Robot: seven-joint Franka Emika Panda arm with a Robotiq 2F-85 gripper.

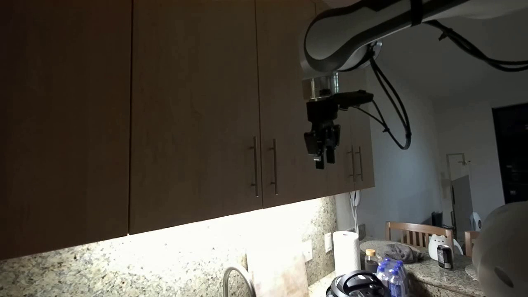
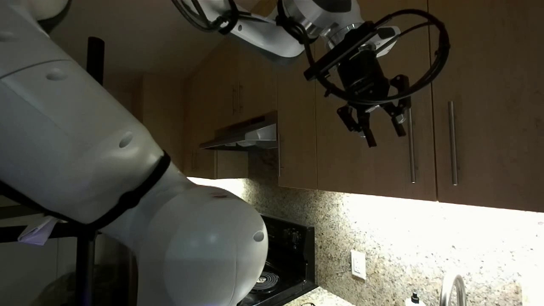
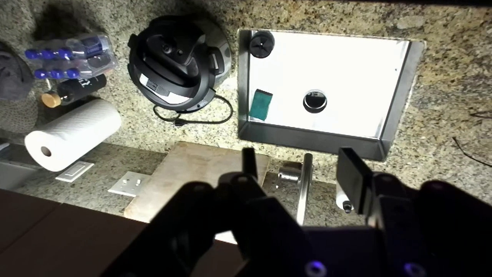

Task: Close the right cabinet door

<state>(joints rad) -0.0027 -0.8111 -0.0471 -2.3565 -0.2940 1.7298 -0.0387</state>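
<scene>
The right cabinet door (image 1: 288, 103) is a tall flat brown wooden upper door with a thin vertical bar handle (image 1: 275, 167) near its lower edge. It also shows in an exterior view (image 2: 493, 85). It looks flush with the matching door (image 1: 194, 115) beside it; only a thin seam shows between them, and its inner face is not visible. My gripper (image 1: 325, 161) hangs fingers down in front of the cabinets, apart from the handles. In an exterior view the gripper (image 2: 386, 136) overlaps the neighbouring door. In the wrist view the gripper (image 3: 296, 165) is open and empty.
Below are a sink (image 3: 399, 96), a faucet (image 3: 305, 184), a multicooker (image 3: 177, 65), a paper towel roll (image 3: 75, 132), bottles (image 3: 73, 57) and a board (image 3: 203, 161). A range hood (image 2: 250, 134) and stove (image 2: 293, 250) are further along. Arm cables (image 2: 444, 46) loop near the doors.
</scene>
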